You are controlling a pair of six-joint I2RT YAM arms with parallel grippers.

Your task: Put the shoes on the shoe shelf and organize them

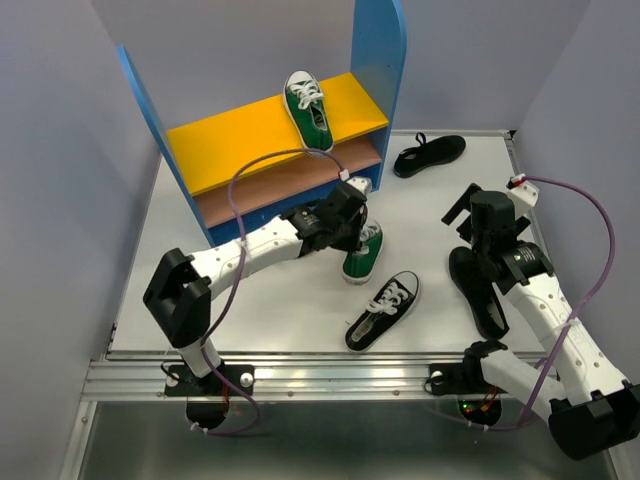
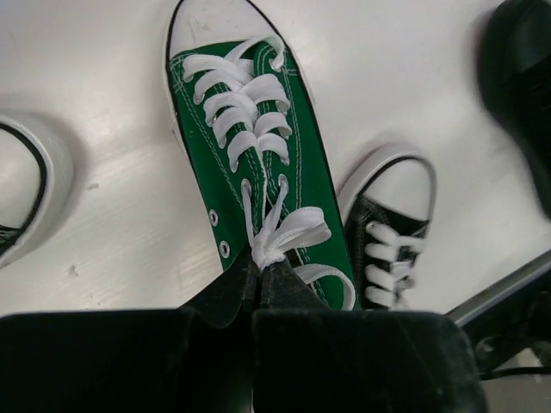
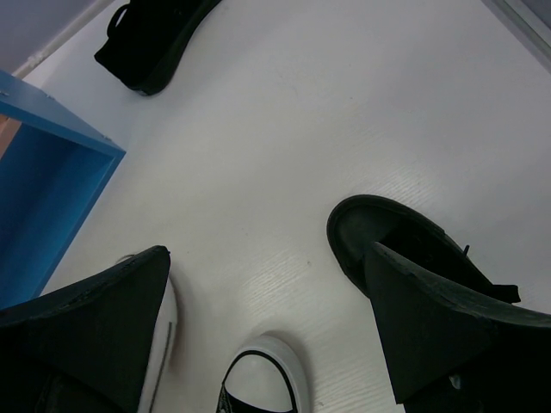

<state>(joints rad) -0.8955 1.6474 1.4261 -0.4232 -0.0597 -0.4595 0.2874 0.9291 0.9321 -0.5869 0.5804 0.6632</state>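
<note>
Top external view: the shoe shelf (image 1: 262, 150) stands at the far left of the table (image 1: 425, 225), blue side panels upright, with the yellow board above the pinkish-brown one. A shelved green sneaker (image 1: 308, 110) lies on the right half of the yellow board, its near end at the board's front edge.

The left arm reaches across in front of the shelf. The left gripper (image 1: 352, 225) sits over the laced middle of the green sneaker (image 1: 362, 252), which is just in front of the shelf's right end, toe pointing away from the near edge. Left wrist view: the jaws are pressed nearly together, pinching the green sneaker by its lace bow. Whether the sole touches the table cannot be told.

A black sneaker (image 1: 383, 310) with white laces lies on the table just nearer than the green one, apart from it. In the left wrist view a white toe cap (image 2: 34, 185) with a thin black line shows at the left edge; the rest of that shoe is cut off.

One all-black shoe (image 1: 430, 153) lies on the table near the shelf's right panel. A second all-black shoe (image 1: 478, 290) lies under the right arm.

Right wrist view: the right gripper (image 3: 267, 254) hangs above bare table, fingers (image 3: 448, 318) spread wide and holding nothing, with the second all-black shoe beside the right-hand finger.
</note>
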